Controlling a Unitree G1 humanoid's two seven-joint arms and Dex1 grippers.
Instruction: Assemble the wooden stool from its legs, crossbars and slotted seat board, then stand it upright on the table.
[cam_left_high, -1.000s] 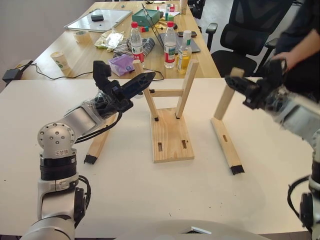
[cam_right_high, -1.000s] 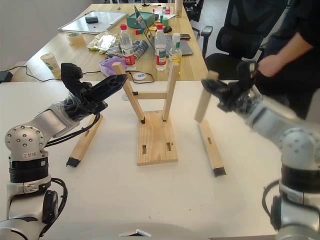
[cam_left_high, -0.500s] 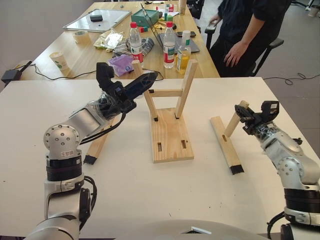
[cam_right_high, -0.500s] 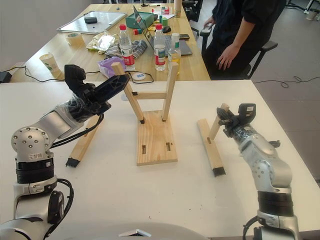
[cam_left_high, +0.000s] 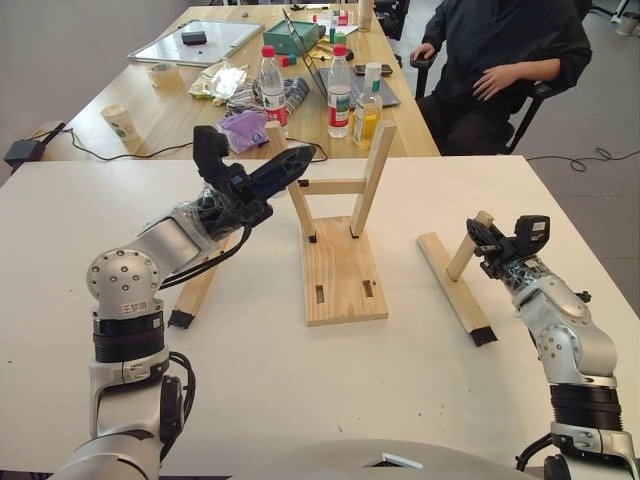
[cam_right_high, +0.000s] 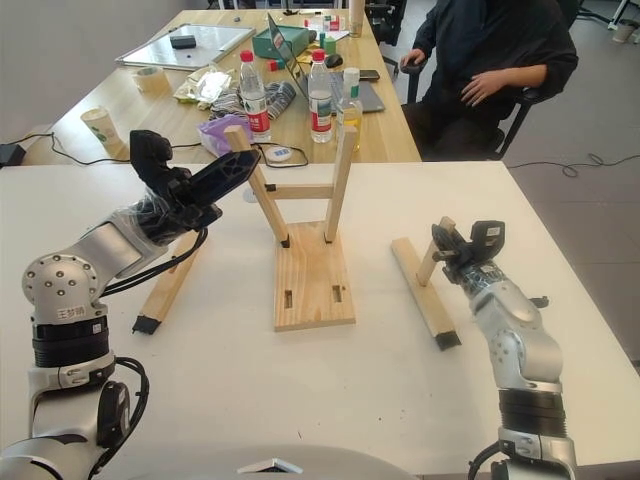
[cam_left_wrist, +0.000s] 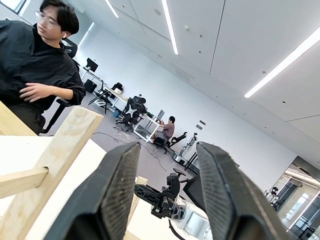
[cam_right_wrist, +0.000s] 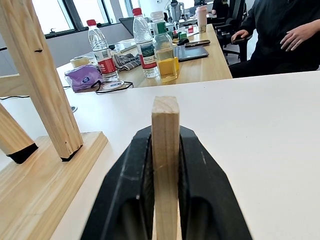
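Observation:
The slotted seat board (cam_left_high: 343, 280) lies flat mid-table, with two legs and a crossbar (cam_left_high: 335, 185) standing up from its far end. My left gripper (cam_left_high: 298, 160) is open beside the top of the left standing leg (cam_left_wrist: 55, 150), holding nothing. A loose leg (cam_left_high: 200, 285) lies on the table under my left arm. To the right, another leg (cam_left_high: 455, 290) lies on the table with a short crossbar (cam_right_wrist: 165, 130) rising from it. My right gripper (cam_left_high: 484, 236) is shut on that crossbar's upper end.
The white table (cam_left_high: 300, 400) has free room in front and at the far right. Behind it stands a wooden table with bottles (cam_left_high: 340, 90), a laptop, a cup and clutter. A person sits at the back right.
My right gripper has come down and to the right with the crossbar, bringing its lower end to the slot in the middle of the leg. The left arm has barely moved.

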